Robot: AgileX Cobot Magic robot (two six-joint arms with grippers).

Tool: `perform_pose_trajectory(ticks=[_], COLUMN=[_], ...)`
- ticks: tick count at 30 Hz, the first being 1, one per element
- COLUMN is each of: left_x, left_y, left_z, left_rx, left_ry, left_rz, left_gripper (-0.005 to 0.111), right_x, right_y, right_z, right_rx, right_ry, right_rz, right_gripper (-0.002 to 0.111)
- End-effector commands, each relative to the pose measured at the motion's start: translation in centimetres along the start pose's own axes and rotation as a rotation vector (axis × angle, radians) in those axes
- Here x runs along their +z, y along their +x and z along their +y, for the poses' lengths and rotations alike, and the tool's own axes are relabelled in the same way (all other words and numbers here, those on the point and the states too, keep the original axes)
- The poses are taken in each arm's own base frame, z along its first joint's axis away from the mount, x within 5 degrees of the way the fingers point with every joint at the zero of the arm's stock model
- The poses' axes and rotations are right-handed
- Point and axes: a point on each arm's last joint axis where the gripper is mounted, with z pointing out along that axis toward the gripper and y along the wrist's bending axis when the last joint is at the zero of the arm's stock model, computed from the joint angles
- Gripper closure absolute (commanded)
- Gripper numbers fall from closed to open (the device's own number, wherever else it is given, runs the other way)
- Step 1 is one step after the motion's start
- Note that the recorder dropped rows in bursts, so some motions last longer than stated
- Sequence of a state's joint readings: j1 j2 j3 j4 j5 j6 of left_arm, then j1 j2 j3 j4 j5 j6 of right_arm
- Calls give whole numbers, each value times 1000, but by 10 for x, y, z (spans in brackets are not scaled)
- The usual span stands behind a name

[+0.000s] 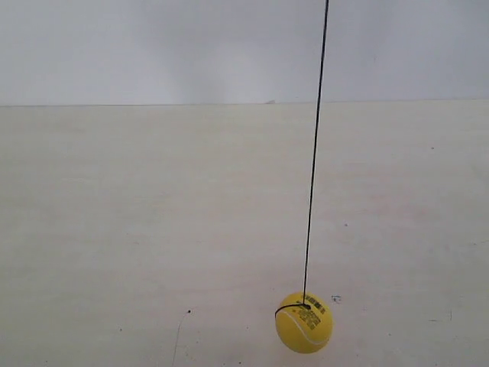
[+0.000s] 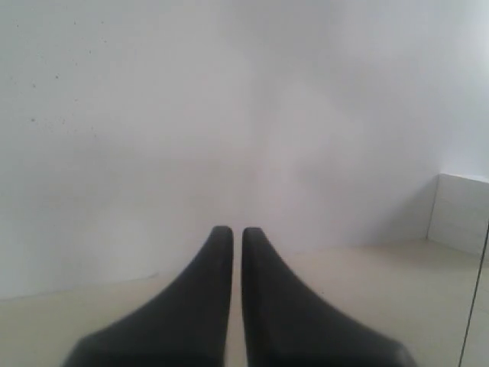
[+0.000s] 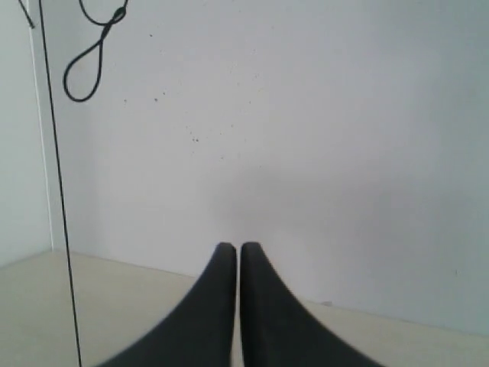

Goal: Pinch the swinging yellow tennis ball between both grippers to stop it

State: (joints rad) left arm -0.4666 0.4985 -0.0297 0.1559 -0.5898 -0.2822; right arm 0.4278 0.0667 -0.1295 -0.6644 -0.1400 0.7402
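Note:
The yellow tennis ball [image 1: 304, 322] hangs low near the bottom edge of the exterior view, right of centre, just above the pale table. A thin black string [image 1: 314, 153] runs up from it and out of the top of the picture. Neither arm shows in the exterior view. My left gripper [image 2: 238, 231] is shut, its black wedge jaws nearly touching with nothing between them. My right gripper [image 3: 238, 246] is shut and empty too. The ball is out of both wrist views; only the string [image 3: 59, 191] crosses the right wrist view, and a thin dark line [image 2: 475, 306] edges the left wrist view.
A pale wooden table [image 1: 153, 229] fills the scene up to a white back wall [image 1: 153, 46]. A loose loop of black cord [image 3: 88, 61] hangs against the wall in the right wrist view. A white side panel [image 2: 462, 210] stands at the table's edge in the left wrist view.

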Motion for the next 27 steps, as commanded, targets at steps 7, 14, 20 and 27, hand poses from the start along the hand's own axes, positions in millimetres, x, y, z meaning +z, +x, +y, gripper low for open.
perform_pose_trajectory(ticks=[7,14,20,27], left_x=[-29,-42,-46,-46], left_y=[-15,-25,-27,-27], left_z=[-3,-5,-6,-6], left_rx=[8,-3,16,16], left_ry=[-4,15,26,26], left_rz=[-126,-241,-273,-273], left_gripper=[102,102,102,102], right_x=[-7,-7,-7,-7], right_y=[-3,-3,-3,-3], right_z=[0,0,0,0], right_rx=[11,11,11,11], right_ry=[7,8,8,8], right_rz=[-44,-42,-42,-42], right_gripper=[108,108,108,108])
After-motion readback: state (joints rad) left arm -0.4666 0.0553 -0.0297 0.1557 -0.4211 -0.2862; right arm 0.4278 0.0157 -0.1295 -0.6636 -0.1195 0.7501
